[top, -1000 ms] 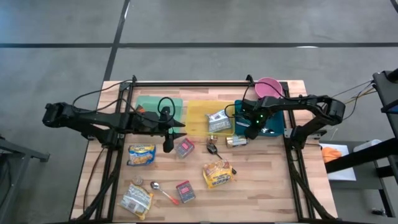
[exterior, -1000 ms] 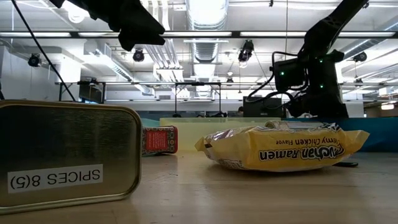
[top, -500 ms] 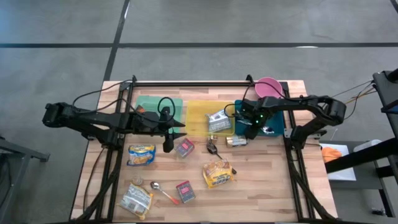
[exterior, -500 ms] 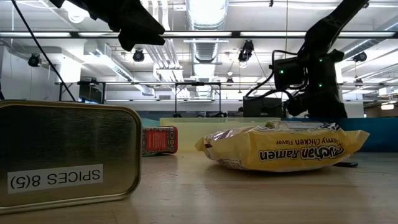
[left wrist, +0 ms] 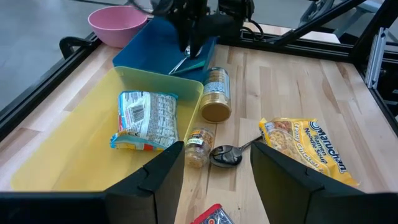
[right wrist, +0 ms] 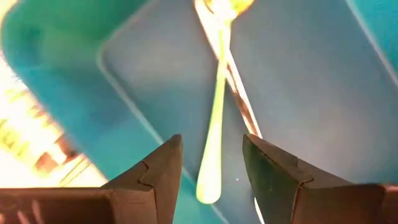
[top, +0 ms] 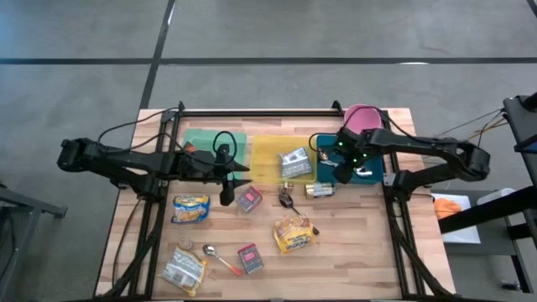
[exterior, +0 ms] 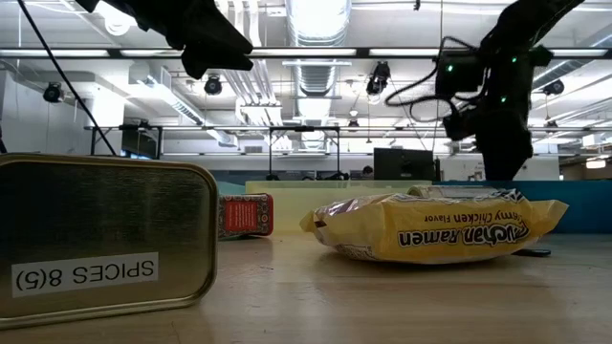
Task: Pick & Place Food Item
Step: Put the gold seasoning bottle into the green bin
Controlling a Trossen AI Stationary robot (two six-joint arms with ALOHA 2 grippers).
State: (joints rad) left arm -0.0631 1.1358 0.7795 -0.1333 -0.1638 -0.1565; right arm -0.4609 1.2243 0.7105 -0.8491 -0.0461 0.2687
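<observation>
My right gripper hangs open above the blue tray, fingers pointing down. Below it a pale spoon lies flat on the tray's floor, touched by nothing; a thin dark strip lies beside it. The same gripper shows far off in the left wrist view. My left gripper waits open and empty over the table's middle left. A blue-white noodle packet lies in the yellow tray. A yellow ramen packet lies on the table.
A pink bowl stands at the far right and a green tray at the far left. A gold-lidded jar, a small jar and a dark spoon lie by the yellow tray. Spice tins, packets and a spoon lie nearer.
My right gripper has risen from the blue tray and tipped to point more steeply down. Its arm has drawn back a little toward the table's right edge.
</observation>
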